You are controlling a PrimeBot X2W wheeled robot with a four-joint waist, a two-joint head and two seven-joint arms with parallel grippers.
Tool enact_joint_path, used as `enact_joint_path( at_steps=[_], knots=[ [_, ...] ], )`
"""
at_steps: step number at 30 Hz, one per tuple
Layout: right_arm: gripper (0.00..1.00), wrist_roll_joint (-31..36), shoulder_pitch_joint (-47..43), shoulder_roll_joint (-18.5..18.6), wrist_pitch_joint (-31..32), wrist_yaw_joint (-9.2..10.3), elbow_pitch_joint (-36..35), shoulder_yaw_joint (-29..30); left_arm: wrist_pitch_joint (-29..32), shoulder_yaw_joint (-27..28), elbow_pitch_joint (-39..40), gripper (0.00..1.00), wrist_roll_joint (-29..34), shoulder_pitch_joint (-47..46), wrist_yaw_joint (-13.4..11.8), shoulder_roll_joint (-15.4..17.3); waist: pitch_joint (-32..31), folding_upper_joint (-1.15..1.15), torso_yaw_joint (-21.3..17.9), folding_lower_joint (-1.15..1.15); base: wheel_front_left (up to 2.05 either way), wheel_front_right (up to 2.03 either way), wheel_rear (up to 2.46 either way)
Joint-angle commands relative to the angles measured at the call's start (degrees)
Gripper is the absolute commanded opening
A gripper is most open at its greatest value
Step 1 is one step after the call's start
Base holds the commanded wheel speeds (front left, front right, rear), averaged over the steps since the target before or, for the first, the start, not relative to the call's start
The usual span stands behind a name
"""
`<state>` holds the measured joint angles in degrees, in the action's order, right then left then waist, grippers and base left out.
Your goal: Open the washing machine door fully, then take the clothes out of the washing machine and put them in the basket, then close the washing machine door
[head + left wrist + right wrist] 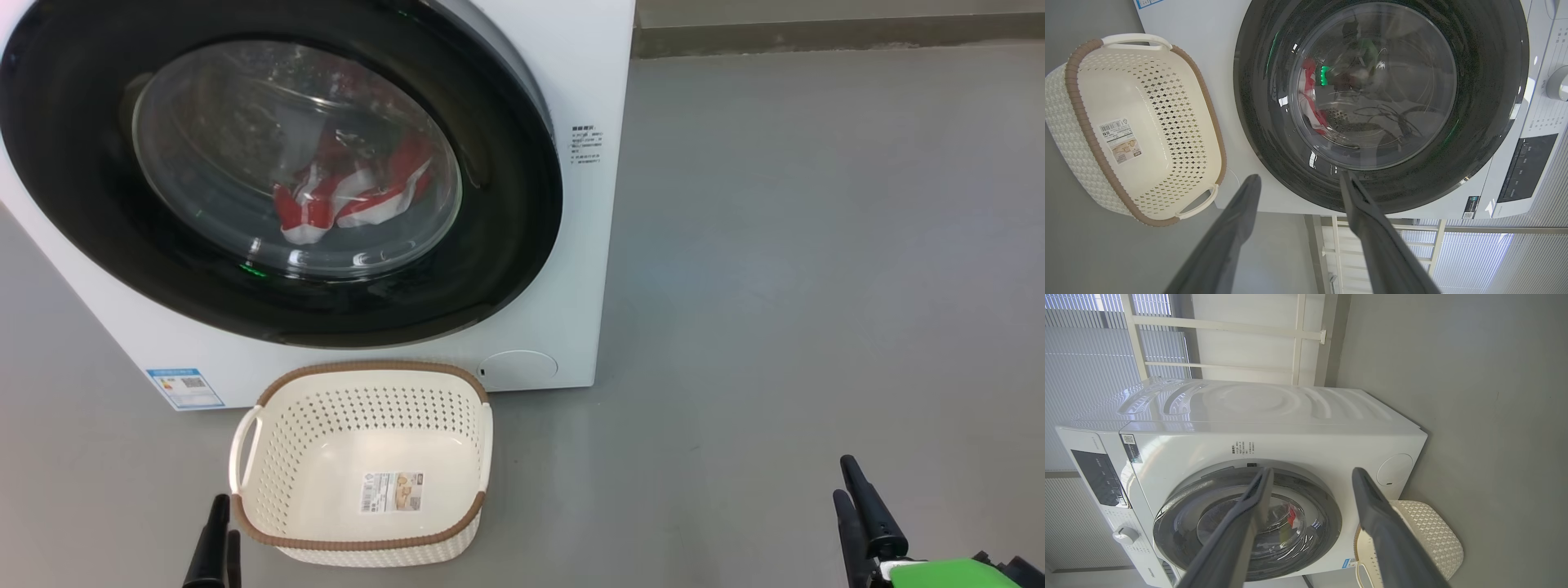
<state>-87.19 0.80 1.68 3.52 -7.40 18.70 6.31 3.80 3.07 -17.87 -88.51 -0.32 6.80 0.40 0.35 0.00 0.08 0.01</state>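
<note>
Head view: washing machine door (506,204) unopened; left gripper (224,543) and right gripper (857,506) low, jaws spread. Advised: hook its right edge, swing clear of the basket (359,543).

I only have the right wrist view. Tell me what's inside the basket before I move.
Observer: Nothing; the basket is empty, with just a paper sticker on its bottom.
Operator: Report the left gripper.
Observer: The left gripper is open and holds nothing, low by the basket's near left corner.
Operator: Describe the load.
Observer: The clothes are red with white stripes, bunched low behind the glass of the washing machine door.
</note>
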Motion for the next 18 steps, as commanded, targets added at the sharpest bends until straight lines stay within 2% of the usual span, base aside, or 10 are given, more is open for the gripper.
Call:
enact_joint_path(
  at_steps=[1,18],
  knots=[
    [1.00,1.5,0.5,0.3,-0.5,-0.01,-1.7,-0.4,-0.7,0.1,1.9,1.00,1.0,-1.3,0.1,1.4,0.0,0.00,0.0,-0.01,0.00,0.00,0.00],
    [1.00,12.9,0.0,0.5,-3.3,-0.02,-2.8,-2.3,-3.5,-0.1,4.0,1.00,15.3,-0.8,0.2,1.4,0.3,0.00,0.1,-0.01,0.00,0.00,0.00]
  ],
)
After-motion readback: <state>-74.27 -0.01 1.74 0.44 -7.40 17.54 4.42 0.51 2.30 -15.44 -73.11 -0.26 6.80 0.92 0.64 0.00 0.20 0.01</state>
